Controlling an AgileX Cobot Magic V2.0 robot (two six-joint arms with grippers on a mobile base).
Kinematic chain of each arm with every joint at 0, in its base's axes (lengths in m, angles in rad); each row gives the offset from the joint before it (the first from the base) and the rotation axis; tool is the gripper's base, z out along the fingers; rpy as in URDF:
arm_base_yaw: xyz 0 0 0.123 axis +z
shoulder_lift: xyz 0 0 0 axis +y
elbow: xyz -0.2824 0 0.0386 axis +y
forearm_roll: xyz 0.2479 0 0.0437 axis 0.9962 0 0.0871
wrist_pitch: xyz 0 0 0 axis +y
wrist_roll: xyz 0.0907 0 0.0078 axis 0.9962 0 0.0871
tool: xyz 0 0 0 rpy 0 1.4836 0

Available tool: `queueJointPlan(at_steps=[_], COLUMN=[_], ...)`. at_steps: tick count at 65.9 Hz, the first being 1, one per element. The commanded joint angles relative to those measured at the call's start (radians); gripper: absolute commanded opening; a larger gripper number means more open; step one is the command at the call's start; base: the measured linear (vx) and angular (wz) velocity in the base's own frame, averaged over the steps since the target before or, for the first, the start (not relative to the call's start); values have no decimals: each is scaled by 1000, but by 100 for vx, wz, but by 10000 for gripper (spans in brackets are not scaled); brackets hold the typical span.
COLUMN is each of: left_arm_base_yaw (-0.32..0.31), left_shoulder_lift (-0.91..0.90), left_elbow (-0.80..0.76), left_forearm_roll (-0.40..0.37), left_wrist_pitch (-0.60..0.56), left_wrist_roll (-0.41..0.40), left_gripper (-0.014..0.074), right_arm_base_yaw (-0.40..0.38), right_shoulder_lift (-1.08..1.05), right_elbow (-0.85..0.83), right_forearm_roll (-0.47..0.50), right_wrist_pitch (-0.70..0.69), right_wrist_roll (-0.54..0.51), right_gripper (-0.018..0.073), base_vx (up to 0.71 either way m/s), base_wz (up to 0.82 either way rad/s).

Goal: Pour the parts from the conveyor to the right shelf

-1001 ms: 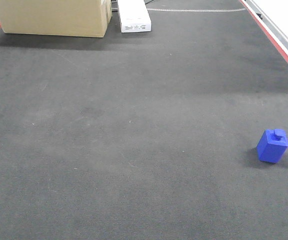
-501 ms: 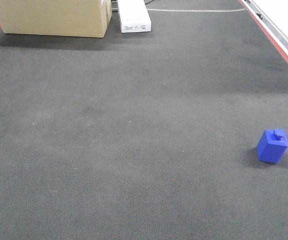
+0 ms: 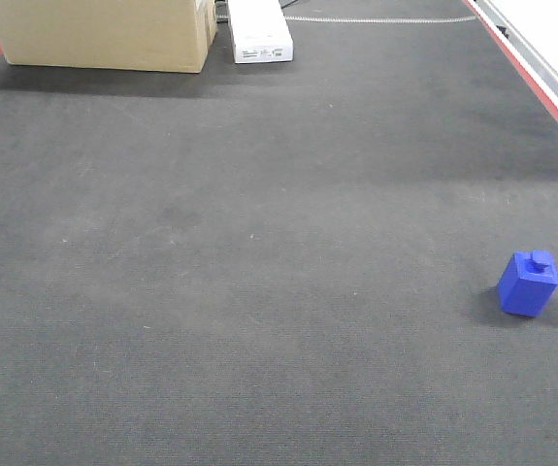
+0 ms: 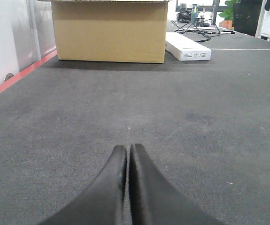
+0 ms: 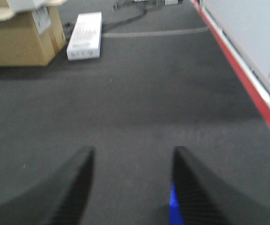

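Left gripper [image 4: 127, 147]: fingers were pressed together, holding nothing, low over the belt [image 3: 259, 252]. Right gripper [image 5: 132, 152]: fingers were spread wide and empty, high above the belt, well away from the blue block [image 3: 528, 283]. The block stood upright on the belt, knob up, near the red edge strip [image 3: 541, 87]. At the far end lay a cardboard box [image 3: 104, 34] and a white box [image 3: 259, 34].
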State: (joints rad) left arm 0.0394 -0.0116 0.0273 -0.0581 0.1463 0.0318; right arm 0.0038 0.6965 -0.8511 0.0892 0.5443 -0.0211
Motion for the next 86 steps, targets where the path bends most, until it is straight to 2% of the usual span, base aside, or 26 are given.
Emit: queueJointPlan(at_steps=[1, 8, 17, 22, 34, 46, 61, 70, 86], left_arm_base_yaw=[-6, -6, -6, -6, -6, -6, -6, -6, -6], left_shoulder_lift=[-2, -2, -2, -2, -2, -2, -2, -2, -2], left_elbow=[-20, -20, -20, -20, -20, -20, -20, -20, -20], left_forearm_roll=[-9, -9, -9, -9, -9, -9, -9, -9, -9], left_wrist_pitch=[-77, -77, -77, -77, -77, -77, -77, -77, -77], left_wrist_roll=[-8, -8, -8, -8, -8, -8, -8, -8, -8], left_gripper=[-6, -6, -6, -6, -6, -6, -6, -6, -6], right_arm_base_yaw=[-6, -6, -8, -8, -8, -8, -8, -8, -12], right_shoulder_lift=[37, 64, 89, 137, 316, 525, 770, 906, 1033], right_elbow=[-34, -33, -47, -74, -209, -363, -540, -655, -792], right_forearm_roll=[3, 4, 1, -51, -183, -189, -138, -142, -149], right_wrist_pitch=[-56, -51, 36, 106, 374, 533, 656, 745, 745], right_wrist_roll=[-8, -9, 45, 103, 197, 161, 84, 62, 57], right_gripper=[609, 730, 718, 706, 687, 659, 633, 630, 619], base_vx=[0, 0, 0, 0, 0, 0, 0, 0, 0], base_wz=[0, 0, 0, 0, 0, 0, 0, 0, 0])
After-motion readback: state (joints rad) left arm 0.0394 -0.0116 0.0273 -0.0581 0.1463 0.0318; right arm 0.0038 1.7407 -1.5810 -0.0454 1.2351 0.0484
